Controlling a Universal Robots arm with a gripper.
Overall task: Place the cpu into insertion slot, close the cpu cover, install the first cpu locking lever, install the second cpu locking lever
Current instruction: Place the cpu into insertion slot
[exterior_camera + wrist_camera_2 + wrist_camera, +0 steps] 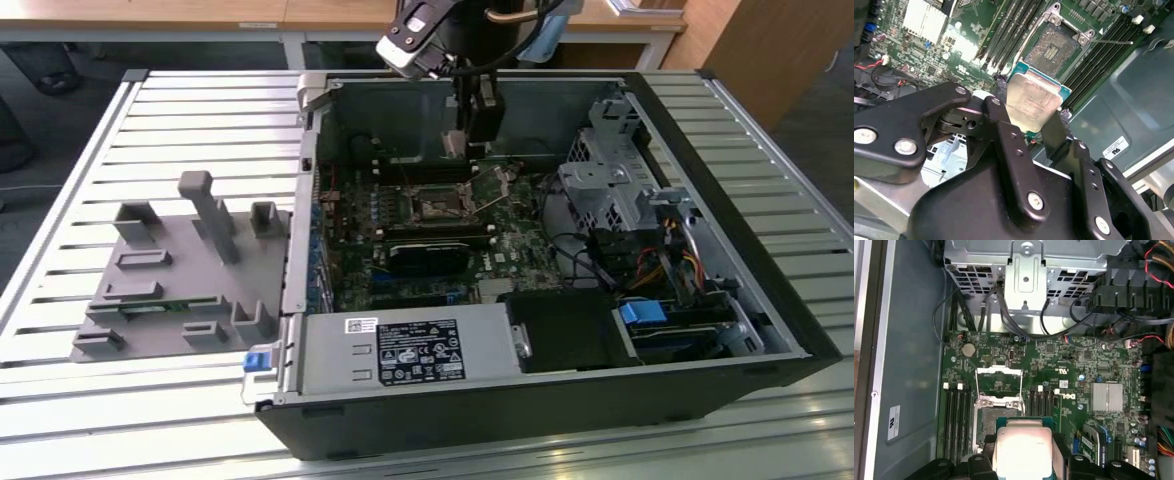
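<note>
My gripper (467,140) hangs over the far part of the open computer case, shut on the cpu (1034,102), a small square chip with a pale metal top and a green edge. Black fingers (999,107) press on its two opposite sides. In the first wrist view the cpu (1024,445) is above the board, beside the insertion slot (990,422), partly covering it. The insertion slot (1056,47) lies bare with its dark contact field showing. The cpu cover (999,385) stands swung open beyond the slot. A thin metal lever (1114,42) sticks out beside the socket.
The case (747,330) lies on a slatted metal table, with a grey fixture block (174,270) at the exterior view's left. Black memory slots (1014,25) flank the socket. A drive cage (601,190), loose cables (1004,315), a heat sink (1106,397) and the power supply (414,350) surround the board.
</note>
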